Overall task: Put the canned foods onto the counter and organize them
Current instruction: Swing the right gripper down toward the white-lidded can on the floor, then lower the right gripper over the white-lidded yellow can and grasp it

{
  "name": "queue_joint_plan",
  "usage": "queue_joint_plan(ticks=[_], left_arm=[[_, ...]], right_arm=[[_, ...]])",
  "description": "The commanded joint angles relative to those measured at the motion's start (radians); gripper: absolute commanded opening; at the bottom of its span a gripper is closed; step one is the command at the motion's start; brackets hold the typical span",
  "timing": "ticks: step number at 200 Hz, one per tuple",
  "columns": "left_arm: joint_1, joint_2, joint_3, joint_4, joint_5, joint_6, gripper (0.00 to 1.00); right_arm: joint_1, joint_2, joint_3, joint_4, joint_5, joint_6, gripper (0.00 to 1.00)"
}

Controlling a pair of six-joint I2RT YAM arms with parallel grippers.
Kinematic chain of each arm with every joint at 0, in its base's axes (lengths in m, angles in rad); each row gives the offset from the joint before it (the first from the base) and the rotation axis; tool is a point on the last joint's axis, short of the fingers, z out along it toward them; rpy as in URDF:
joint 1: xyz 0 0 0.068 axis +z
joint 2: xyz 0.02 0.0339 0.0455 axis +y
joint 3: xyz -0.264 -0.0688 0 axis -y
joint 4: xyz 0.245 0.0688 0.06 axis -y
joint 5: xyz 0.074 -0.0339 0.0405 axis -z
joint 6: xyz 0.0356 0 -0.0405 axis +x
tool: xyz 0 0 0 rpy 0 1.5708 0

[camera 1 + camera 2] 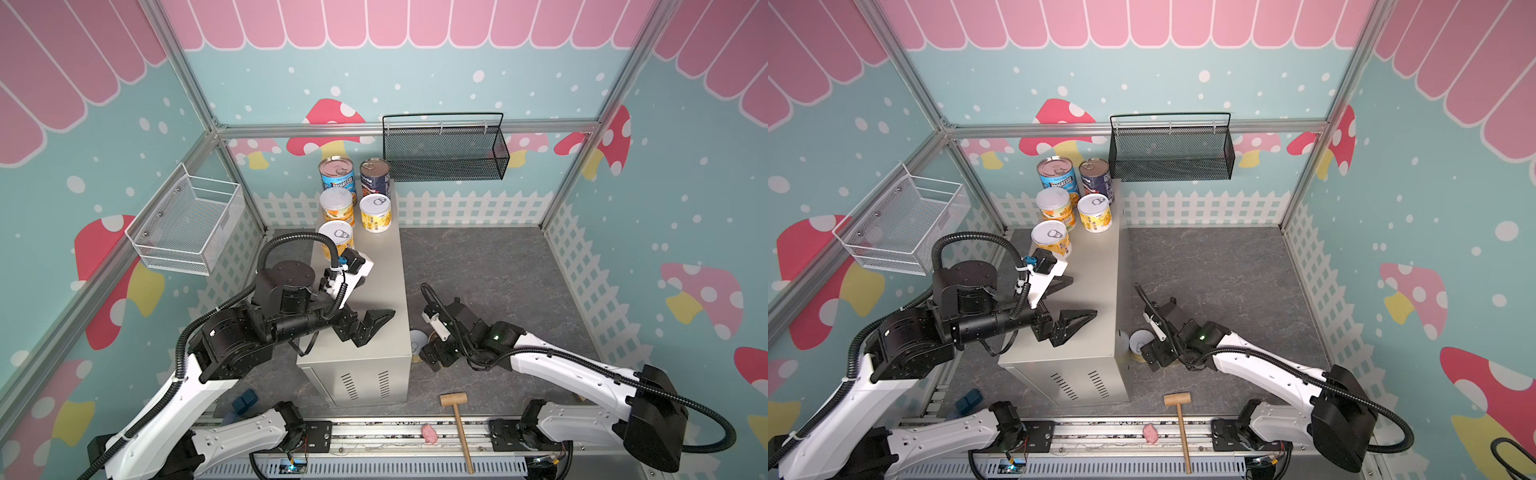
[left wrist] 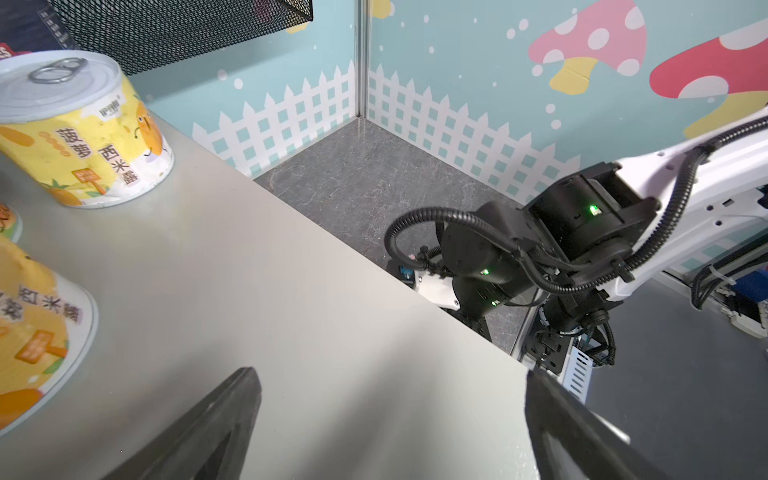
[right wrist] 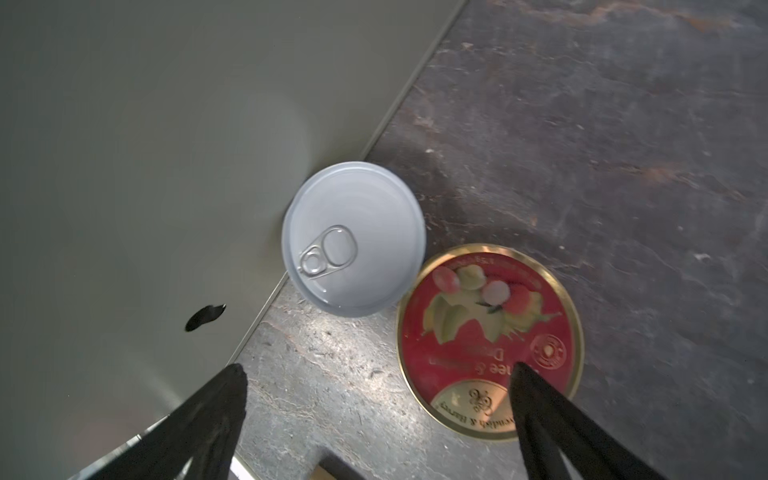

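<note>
1. Five cans are seen upright at the far end of the counter. The light-blue Progresso can and the navy can stand farthest. Three short yellow cans stand in front of them.
2. A fourth yellow can is found on the grey floor, against the counter's right wall toward its near end. The flat red-lidded tin lies just beside it; whether they touch cannot be told.
3. The right gripper is held above these two, its fingers spread wide and nothing between them. The left gripper is poised over the counter's near end, likewise wide apart and empty.
4. The fourth yellow can is judged rigid and smooth-sided, with some weight if full. It would best be taken across its side wall below the rim, with the fingers set along the counter's wall, since that wall blocks one side.
5. The red-lidded tin is judged light, stiff and slick. Its low rim offers little purchase, so a hold across its widest span is advised.
</note>
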State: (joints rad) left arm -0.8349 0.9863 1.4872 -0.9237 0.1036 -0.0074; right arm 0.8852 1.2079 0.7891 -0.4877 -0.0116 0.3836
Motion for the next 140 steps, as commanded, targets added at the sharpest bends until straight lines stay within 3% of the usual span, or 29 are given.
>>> queue_joint_plan(ticks=[1,70,140], left_arm=[[-0.007,0.003,0.024,-0.015,-0.034,0.030,1.00],[-0.007,0.006,0.034,-0.038,-0.057,0.031,1.00],[-0.007,0.009,0.054,-0.050,-0.065,0.035,1.00]], right_arm=[[0.011,-0.026,-0.066,0.123,-0.005,-0.078,0.99],[0.018,-0.128,-0.274,0.504,-0.088,-0.288,0.97],[-0.009,0.027,-0.281,0.636,-0.147,-0.385,0.98]])
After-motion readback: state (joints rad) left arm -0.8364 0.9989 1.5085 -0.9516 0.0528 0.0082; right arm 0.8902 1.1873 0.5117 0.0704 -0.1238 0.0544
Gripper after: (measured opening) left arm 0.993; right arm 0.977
